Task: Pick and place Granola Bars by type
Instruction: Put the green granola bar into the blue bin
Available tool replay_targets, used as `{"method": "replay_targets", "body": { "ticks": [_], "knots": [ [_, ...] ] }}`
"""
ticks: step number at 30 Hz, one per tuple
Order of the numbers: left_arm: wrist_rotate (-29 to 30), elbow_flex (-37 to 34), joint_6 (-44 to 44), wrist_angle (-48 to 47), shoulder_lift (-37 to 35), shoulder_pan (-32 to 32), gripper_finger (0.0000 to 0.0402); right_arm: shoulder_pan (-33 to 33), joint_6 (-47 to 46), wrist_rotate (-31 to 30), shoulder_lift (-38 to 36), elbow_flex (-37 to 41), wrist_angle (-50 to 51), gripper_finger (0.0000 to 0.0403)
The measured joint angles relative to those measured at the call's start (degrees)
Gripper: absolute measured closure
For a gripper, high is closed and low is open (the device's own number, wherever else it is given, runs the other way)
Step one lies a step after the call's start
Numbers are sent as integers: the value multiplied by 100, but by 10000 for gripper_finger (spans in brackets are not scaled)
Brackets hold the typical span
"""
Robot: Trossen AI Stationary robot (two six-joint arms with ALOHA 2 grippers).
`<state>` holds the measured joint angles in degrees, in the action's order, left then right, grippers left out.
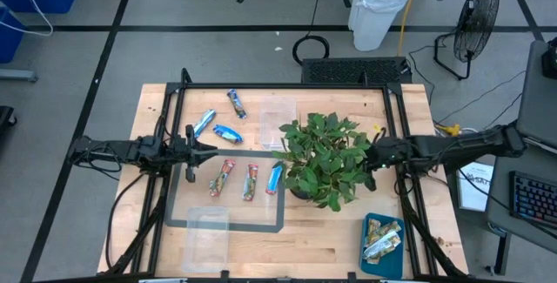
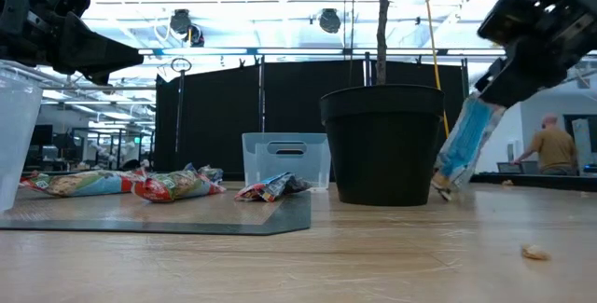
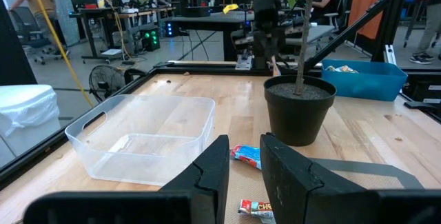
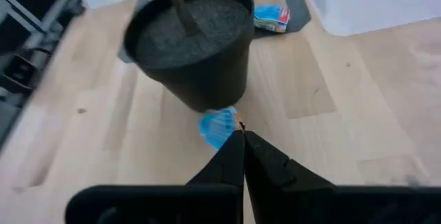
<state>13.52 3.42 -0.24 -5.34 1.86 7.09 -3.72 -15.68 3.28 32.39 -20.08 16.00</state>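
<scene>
left claw (image 1: 202, 150): hangs at about 9 o'clock above the counter (image 1: 331, 239), just off the grey mat (image 1: 261, 227). Fingers are a little apart with nothing between them (the left wrist view shows the gap plainly). Looks like it's waiting.

blue bars (image 1: 228, 132): I count three loose at roughly 10 to 11 o'clock, plus one more on the mat tucked against the plant's leaves.

red-and-tan bars (image 1: 222, 178): two, side by side on the mat, just left of centre.

clear tubs (image 1: 278, 116): two, one at 12 o'clock and one at 7 o'clock. Both look empty.

potted plant (image 1: 324, 157): dead centre, and its leaves hide whatever lies under them from above.

right claw (image 4: 241, 139): at 3 o'clock, just beside the pot, pinched shut on a blue bar (image 2: 464, 144) by its top edge. The bar hangs down with its low end near the counter.

teal tray (image 1: 369, 257): 5 o'clock corner, holding a few green-and-beige bars (image 1: 381, 238) (three, maybe; they overlap too much to be sure).

risk: that grip is only on the wrapper's edge, so a quick swing could let the bar slip out. The pot is close too, so the dangling end could snag on it.
</scene>
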Motion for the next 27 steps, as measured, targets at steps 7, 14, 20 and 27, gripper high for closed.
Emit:
{"method": "replay_targets", "body": {
  "ticks": [7, 14, 20, 27],
  "knots": [
    [0, 0, 0, 2, -1, 2, 314, -281, -609, 455, -1001, -100, 410, 403],
    [0, 0, 1, 2, 0, 1, 314, -918, -332, 354, -1487, -777, 368, 403],
    [0, 0, 1, 1, 0, 0, 314, -1462, 59, 280, -1580, -1232, 200, 403],
    [0, 0, 1, 0, 1, 0, 314, -2173, 32, 768, -1527, -1331, 226, 403]
  ]
}}
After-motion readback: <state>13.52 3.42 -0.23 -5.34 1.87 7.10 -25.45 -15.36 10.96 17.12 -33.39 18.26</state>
